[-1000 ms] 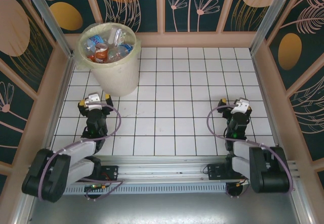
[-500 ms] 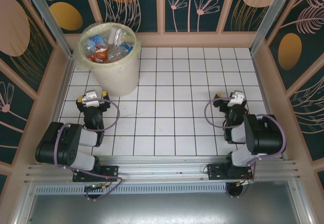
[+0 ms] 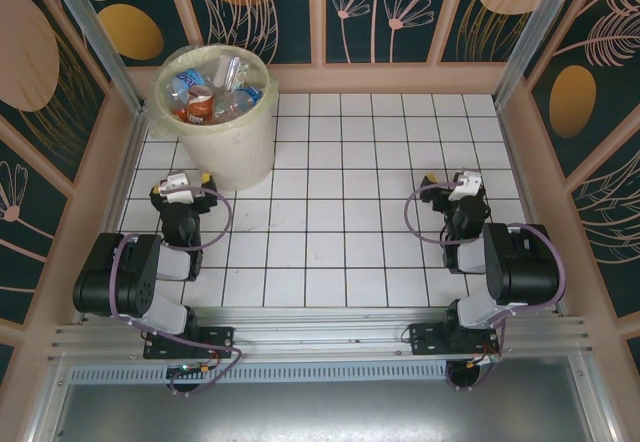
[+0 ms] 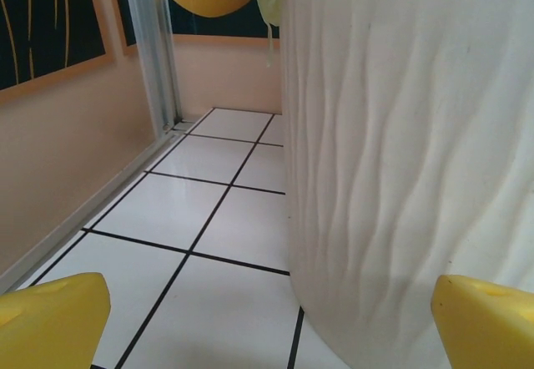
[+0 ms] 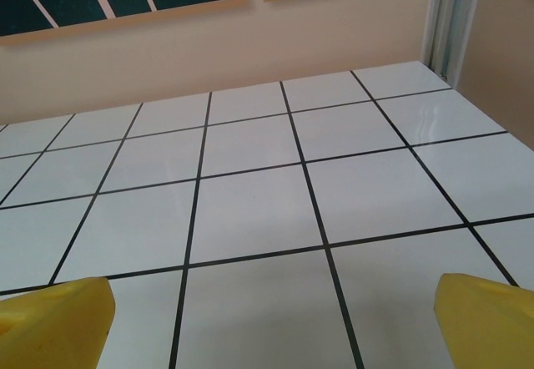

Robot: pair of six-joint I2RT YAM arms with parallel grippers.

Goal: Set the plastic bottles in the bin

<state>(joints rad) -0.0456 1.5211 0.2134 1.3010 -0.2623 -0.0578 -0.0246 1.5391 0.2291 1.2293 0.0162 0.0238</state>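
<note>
The bin (image 3: 238, 152) is a round cream-white tub lined with a pale-yellow bag, standing at the far left of the tiled floor. Several plastic bottles (image 3: 212, 97) lie heaped inside it, clear and orange with coloured labels. My left gripper (image 3: 182, 184) hovers low just in front of the bin, open, with nothing between its yellow fingers (image 4: 54, 323). The bin's rippled wall (image 4: 417, 135) rises close ahead in the left wrist view, to the right of the left gripper (image 4: 271, 323). My right gripper (image 3: 457, 184) is open over bare tiles at the right, and its yellow fingers (image 5: 488, 319) hold nothing.
White tiles with black grout (image 3: 340, 192) cover the floor between the arms. Peach walls with dark floral panels (image 3: 400, 12) close in the back and sides. A metal post (image 4: 154, 52) stands in the far left corner beside the bin. An aluminium rail (image 3: 320, 337) runs along the near edge.
Both arms have swung their elbows forward, and both grippers have shifted a little farther from the bases. Both jaws have stayed open and empty.
</note>
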